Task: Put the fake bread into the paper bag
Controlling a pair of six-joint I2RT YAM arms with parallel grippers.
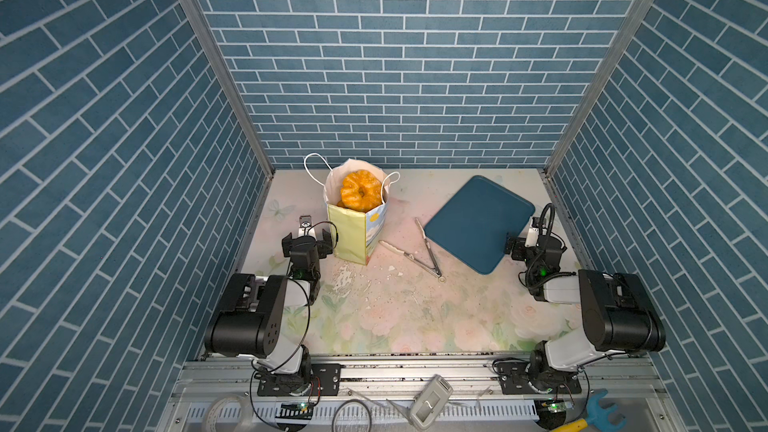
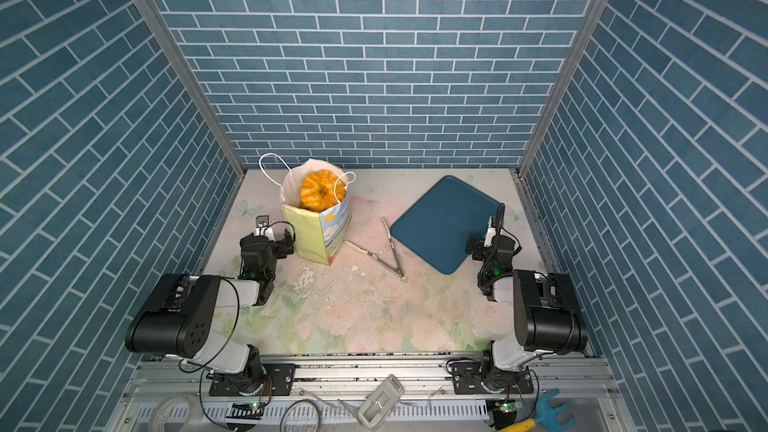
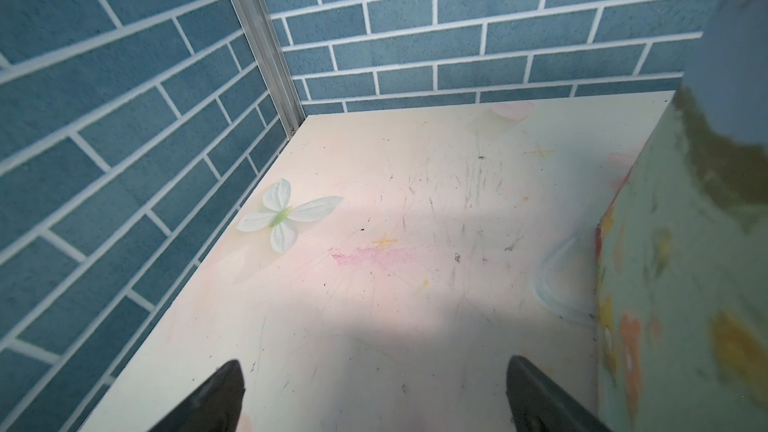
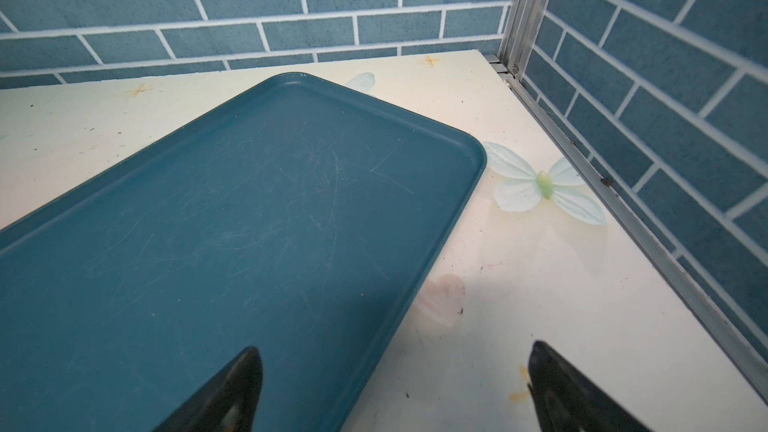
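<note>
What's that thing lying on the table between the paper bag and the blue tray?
Tongs, lying open in a V on the table, between the paper bag and the blue tray. Both top views show them.

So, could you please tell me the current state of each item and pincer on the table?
fake bread: inside the bag, ring-shaped piece on top.
paper bag: upright, open at the top.
tray: flat on the table, empty.
tongs: lying on the table, arms spread.
left pincer: open, empty, beside the bag.
right pincer: open, empty, above the tray's edge.
</note>
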